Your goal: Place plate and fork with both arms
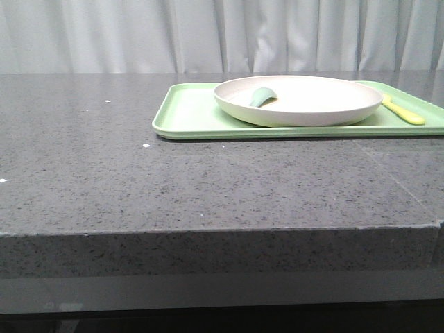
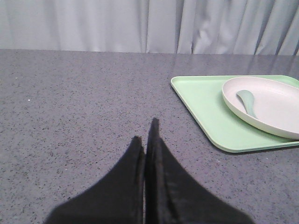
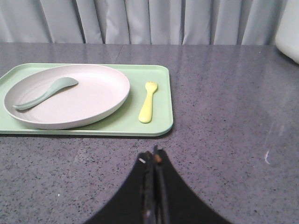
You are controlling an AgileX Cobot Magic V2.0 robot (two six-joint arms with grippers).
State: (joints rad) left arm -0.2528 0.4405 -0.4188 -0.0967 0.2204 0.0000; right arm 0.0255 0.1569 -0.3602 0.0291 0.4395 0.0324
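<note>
Plate (image 1: 305, 104) sits on the light-green tray (image 1: 187, 114), toward the right side of the grey stone table (image 1: 139, 180). A sage-green spoon (image 1: 261, 97) lies inside the plate. Fork (image 3: 148, 101) lies flat on the tray just beside the plate's right rim, not touching it, tines pointing away from the robot.

Right pincer (image 3: 153, 161) hangs over bare table on the near side of the tray, fingers pressed together, holding nothing; fork and plate lie ahead of it, apart.

Left pincer (image 2: 145, 140) closed too, empty, over open table well left of the tray's near corner.
</note>
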